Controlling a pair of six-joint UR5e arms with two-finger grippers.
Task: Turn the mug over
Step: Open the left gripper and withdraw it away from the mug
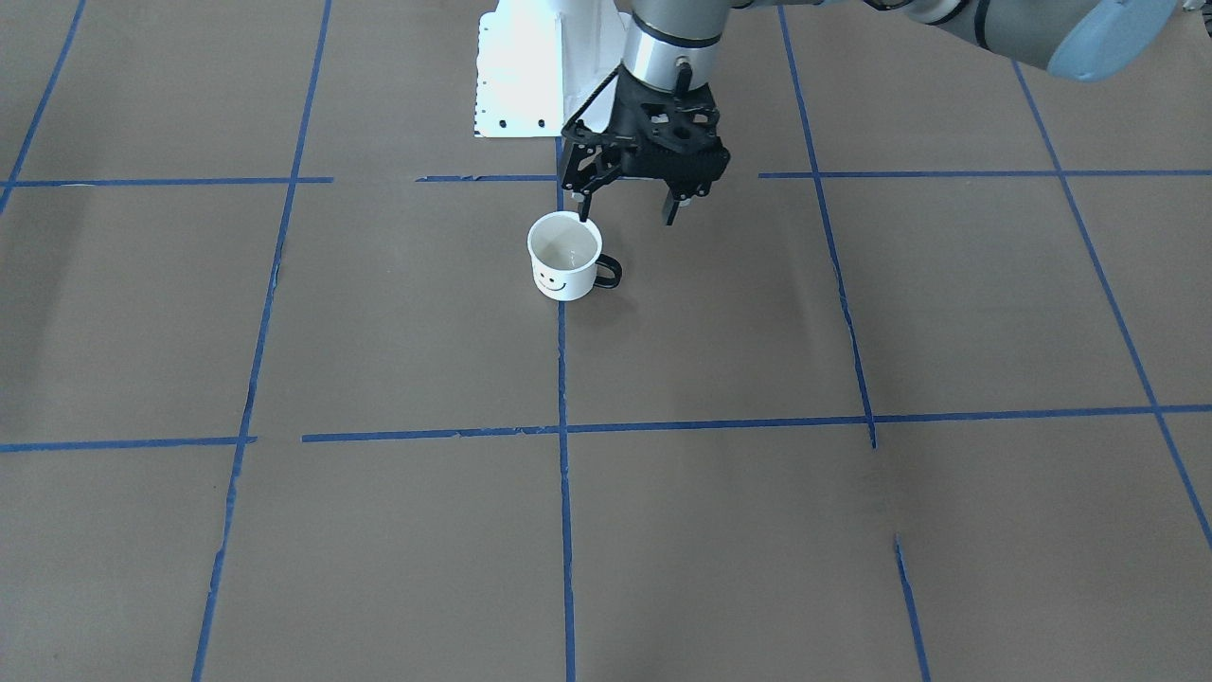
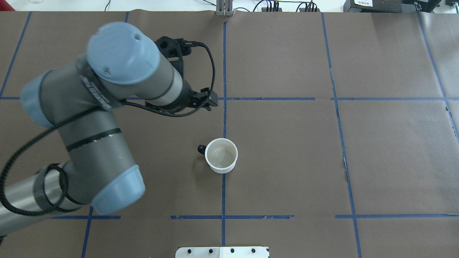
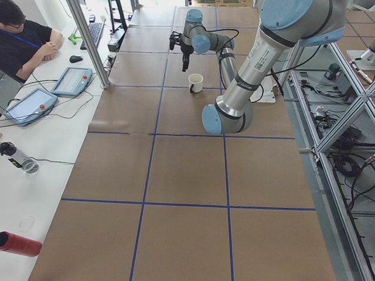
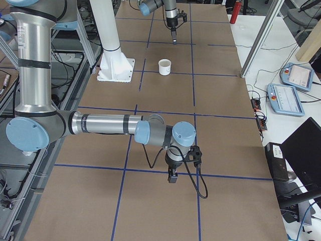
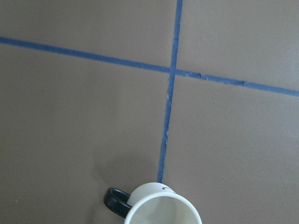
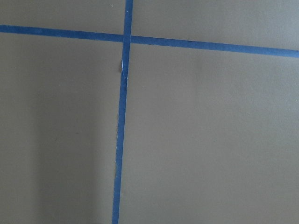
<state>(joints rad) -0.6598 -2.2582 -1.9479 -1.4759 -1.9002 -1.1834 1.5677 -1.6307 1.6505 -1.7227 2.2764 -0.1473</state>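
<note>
The white mug (image 1: 565, 258) with a black smiley face and a black loop handle stands upright, mouth up, on the brown table near a blue tape line. It also shows in the overhead view (image 2: 221, 155) and at the bottom edge of the left wrist view (image 5: 161, 210). My left gripper (image 1: 630, 210) hangs raised above the table beside the mug, open and empty, touching nothing. My right gripper (image 4: 172, 176) points down at the table far from the mug, toward the robot's right end. I cannot tell whether it is open or shut.
The robot's white base plate (image 1: 516, 76) lies behind the mug. Blue tape lines (image 2: 224, 107) grid the brown table. A person (image 3: 23, 41) sits at a side bench with tablets (image 3: 70, 81). A red bottle (image 3: 17, 243) stands there.
</note>
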